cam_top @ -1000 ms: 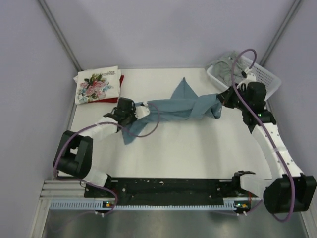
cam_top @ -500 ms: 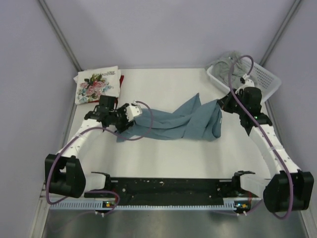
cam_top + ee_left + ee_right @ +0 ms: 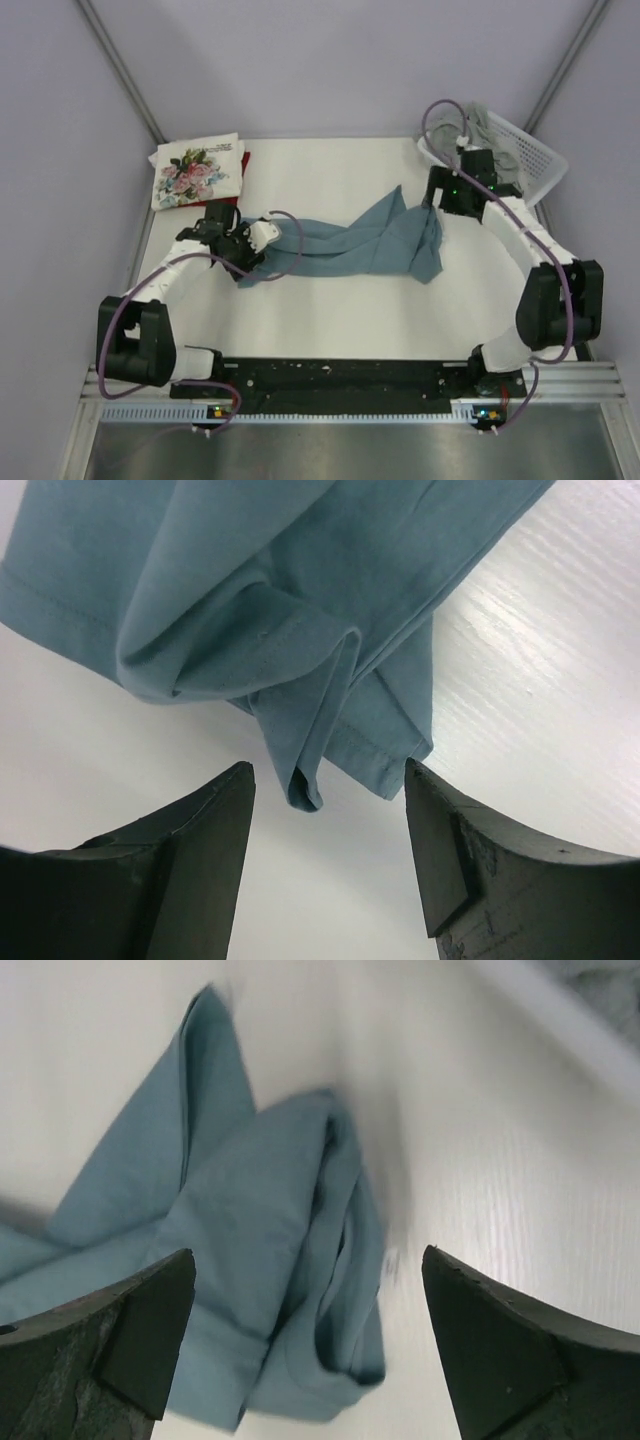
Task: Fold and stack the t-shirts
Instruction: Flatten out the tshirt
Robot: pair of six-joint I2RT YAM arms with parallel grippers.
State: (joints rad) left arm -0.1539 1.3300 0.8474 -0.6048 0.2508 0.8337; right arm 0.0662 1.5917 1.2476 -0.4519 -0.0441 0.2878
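T-shirts number four: teal (image 3: pixel 350 240), floral (image 3: pixel 195 172), red (image 3: pixel 245 163), grey (image 3: pixel 482 122); left hand (image 3: pixel 328 770) and right hand (image 3: pixel 308 1253) gape wide.

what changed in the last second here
Both grippers let go of the teal shirt: the left gripper and right gripper are now open. The shirt, held stretched between them before, sank and lies rumpled on the table. The right gripper came down toward the table. The folded floral shirt stayed put.
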